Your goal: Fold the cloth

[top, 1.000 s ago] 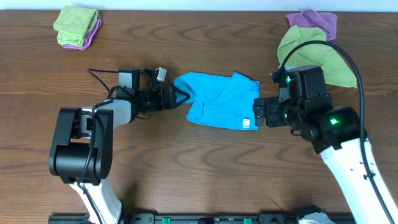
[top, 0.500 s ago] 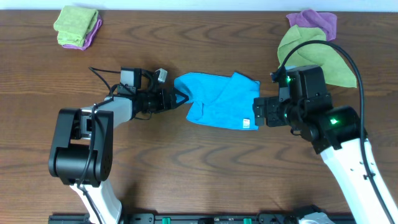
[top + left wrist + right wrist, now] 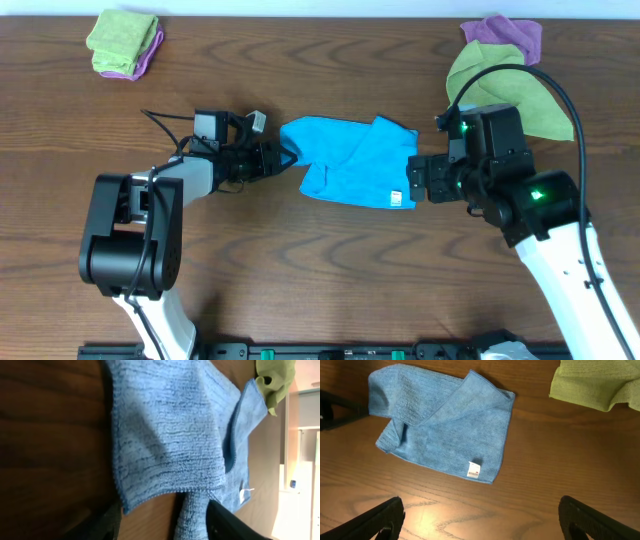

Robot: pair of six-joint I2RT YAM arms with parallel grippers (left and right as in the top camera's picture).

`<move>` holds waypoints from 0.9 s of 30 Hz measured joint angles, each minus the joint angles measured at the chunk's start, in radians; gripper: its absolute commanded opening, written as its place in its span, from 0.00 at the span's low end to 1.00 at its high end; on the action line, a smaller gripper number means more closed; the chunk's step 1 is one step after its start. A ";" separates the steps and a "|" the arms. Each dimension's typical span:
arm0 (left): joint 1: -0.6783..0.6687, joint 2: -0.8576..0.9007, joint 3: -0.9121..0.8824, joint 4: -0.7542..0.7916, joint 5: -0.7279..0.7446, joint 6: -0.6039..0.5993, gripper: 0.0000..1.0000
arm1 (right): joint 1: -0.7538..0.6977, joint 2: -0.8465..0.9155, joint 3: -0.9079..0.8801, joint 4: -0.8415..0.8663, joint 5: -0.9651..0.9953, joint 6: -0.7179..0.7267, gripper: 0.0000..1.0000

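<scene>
From overhead, you see the bright blue square microfibre cloth [image 3: 350,168] lying mid-table on the dark wooden table [image 3: 330,270], between the two arms. It is rumpled rather than flat: one flap is turned over at its upper right and its left end is bunched to a point. Its small white tag [image 3: 396,197] sits at the lower right edge. Your left gripper [image 3: 285,158] lies low at that bunched left end, and your right gripper [image 3: 412,180] sits just beside the cloth's right edge. A lime-green cloth [image 3: 512,95] and a purple cloth [image 3: 505,35] lie behind the right arm, and a small folded green-on-purple stack [image 3: 122,42] sits at the far left corner. In the left wrist view, the ribbed cloth [image 3: 165,435] covers the middle of the frame. A narrow rolled strip of it runs down between the left gripper's [image 3: 164,510] fingers, which stand apart with bare wood showing beside the strip. In the right wrist view, the cloth [image 3: 445,430] lies ahead with the tag [image 3: 474,470] nearest. The right gripper's [image 3: 481,507] fingers are spread wide over bare wood, holding nothing.
</scene>
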 measured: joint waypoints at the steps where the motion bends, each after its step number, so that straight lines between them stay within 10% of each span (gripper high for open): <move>1: 0.000 0.000 -0.001 0.005 -0.003 -0.006 0.51 | 0.000 0.000 0.000 0.000 0.000 0.000 0.97; 18: -0.035 0.005 -0.003 0.040 -0.051 -0.031 0.45 | 0.000 0.000 0.000 0.000 0.000 0.000 0.97; 24: -0.052 0.011 -0.003 0.039 -0.101 -0.045 0.08 | 0.000 0.000 0.000 -0.001 0.000 0.000 0.96; 27: -0.051 0.019 -0.008 0.035 -0.109 -0.056 0.06 | 0.000 0.000 0.000 -0.002 0.000 0.000 0.96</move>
